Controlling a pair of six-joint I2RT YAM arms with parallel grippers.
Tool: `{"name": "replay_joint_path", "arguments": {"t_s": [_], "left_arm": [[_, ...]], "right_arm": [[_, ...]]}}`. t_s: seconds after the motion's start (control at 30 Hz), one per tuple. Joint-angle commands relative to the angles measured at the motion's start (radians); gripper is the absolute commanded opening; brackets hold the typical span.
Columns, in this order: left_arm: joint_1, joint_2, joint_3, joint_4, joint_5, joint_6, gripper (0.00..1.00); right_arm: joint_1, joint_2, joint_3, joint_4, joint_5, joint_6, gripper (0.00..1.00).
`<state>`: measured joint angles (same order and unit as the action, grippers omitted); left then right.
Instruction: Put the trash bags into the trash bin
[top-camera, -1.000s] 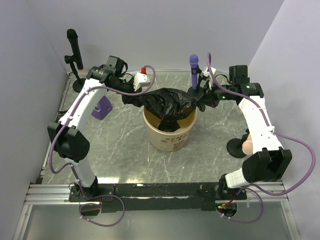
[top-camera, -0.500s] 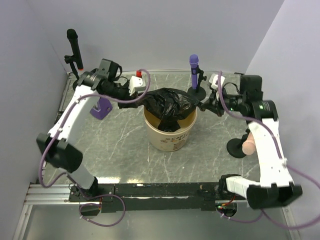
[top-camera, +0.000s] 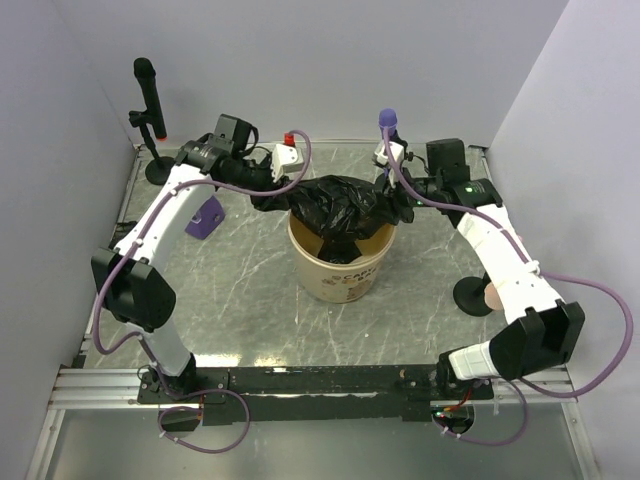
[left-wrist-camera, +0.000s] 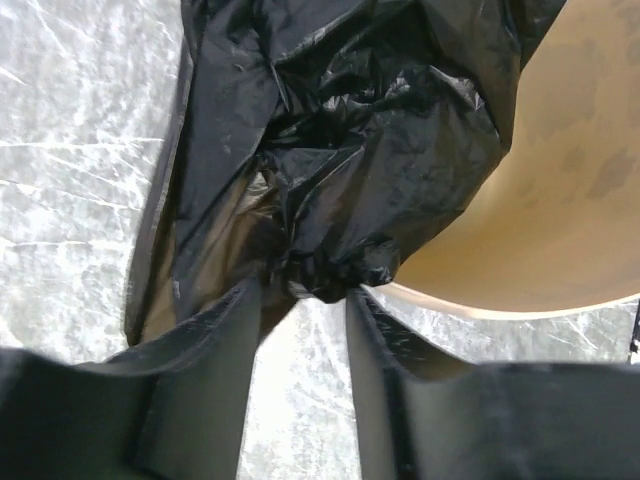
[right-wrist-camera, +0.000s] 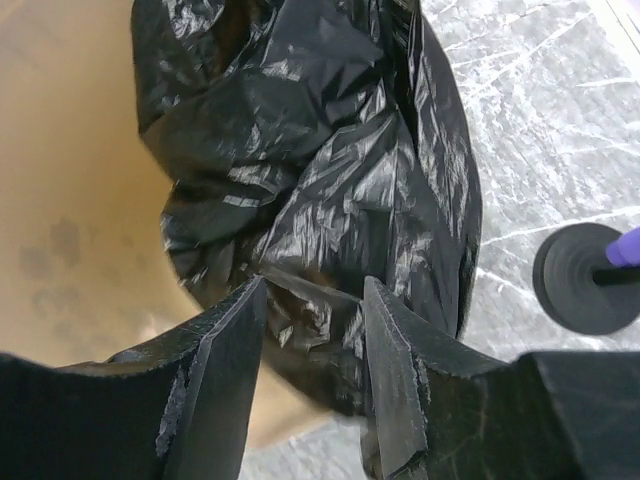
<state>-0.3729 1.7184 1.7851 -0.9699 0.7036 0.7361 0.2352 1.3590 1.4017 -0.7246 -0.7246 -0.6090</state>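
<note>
The tan trash bin (top-camera: 345, 275) stands mid-table. A crumpled black trash bag (top-camera: 338, 203) lies heaped over its far rim, partly hanging inside. My left gripper (top-camera: 262, 193) is at the bag's left end; in the left wrist view it (left-wrist-camera: 305, 300) stands open, the bag's bunched edge (left-wrist-camera: 320, 270) touching the fingertips, with the bin's pale inside (left-wrist-camera: 560, 200) beyond. My right gripper (top-camera: 400, 207) is at the bag's right end. Seen from the right wrist, it (right-wrist-camera: 312, 295) is open with loose bag film (right-wrist-camera: 320, 180) lying between the fingers, over the bin's rim (right-wrist-camera: 70, 200).
A black microphone on a stand (top-camera: 147, 92) is at the far left corner. A purple microphone (top-camera: 387, 120) stands behind the right arm, its round base (right-wrist-camera: 580, 277) beside the bag. A purple object (top-camera: 207, 216) and another stand base (top-camera: 472, 296) are nearby.
Both grippers were shut on the bag's ends, stretching it over the bin. Both arms have since come back in toward the bin and their jaws have opened.
</note>
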Motion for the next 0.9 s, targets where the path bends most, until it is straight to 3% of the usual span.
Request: {"name": "replay_joint_path", "arguments": {"t_s": [0.0,0.23,0.57,0.87], "left_arm": [[-0.023,-0.008,0.025,-0.006,0.01,0.003,0.37],[-0.027,-0.052,-0.042,0.057,-0.003,-0.01,0.23],[-0.027,-0.056,-0.024,0.079,-0.009,-0.026,0.23],[-0.027,-0.059,-0.024,0.091,-0.012,-0.038,0.21]], "right_arm": [[0.019,0.011,0.052,0.108,0.044,0.061,0.51],[0.036,0.054,0.089,0.14,0.094,0.043,0.49],[0.108,0.074,0.068,0.117,0.148,-0.066,0.5],[0.162,0.081,0.029,0.228,0.356,-0.077,0.43]]}}
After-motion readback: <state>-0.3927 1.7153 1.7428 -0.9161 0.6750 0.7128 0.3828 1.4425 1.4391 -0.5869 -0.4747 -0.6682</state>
